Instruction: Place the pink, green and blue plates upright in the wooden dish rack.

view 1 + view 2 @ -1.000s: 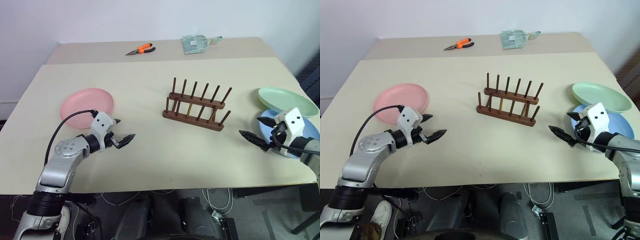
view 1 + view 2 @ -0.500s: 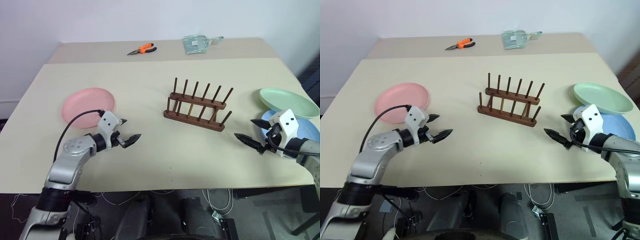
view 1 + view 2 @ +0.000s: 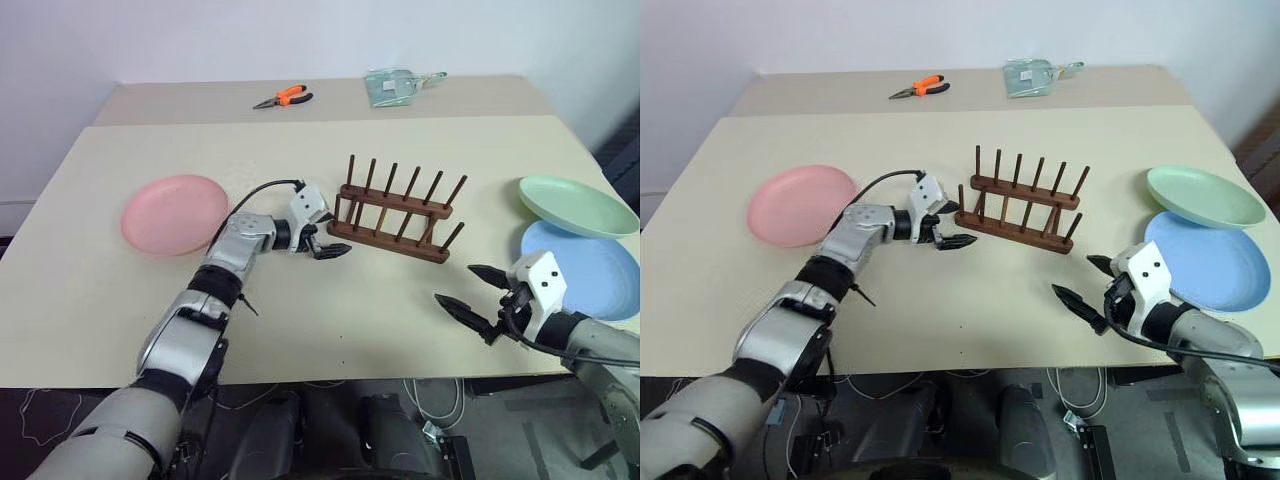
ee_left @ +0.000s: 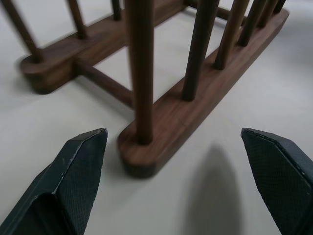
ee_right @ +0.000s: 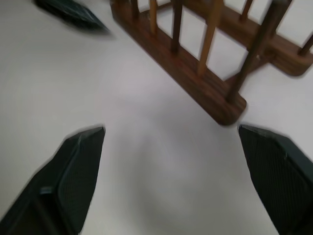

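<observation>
Wooden dish rack (image 3: pixel 395 212) — standing empty at centre of the tabletop (image 3: pixel 300 150). Pink plate (image 3: pixel 174 213) lying flat at centre left; green plate (image 3: pixel 576 205) and blue plate (image 3: pixel 588 268) lying at right, green above blue. Left hand (image 3: pixel 322 239) — hovering wide open, empty, beside the rack's left end. Right hand (image 3: pixel 474 294) hovering open, empty, at lower right.

— How does the light look to you?

— Bright, even and soft across your table (image 3: pixel 300 150); shadows stay faint, just a pale smudge under the wooden dish rack (image 3: pixel 395 213).

— Any glare?

— None you'd notice; the surfaces read matte.

— Sharpness?

— Your head views are crisp. In the right wrist view the rack and fingers (image 5: pixel 73 176) smear with motion blur. In the left wrist view the near fingers (image 4: pixel 73 181) soften slightly.
</observation>
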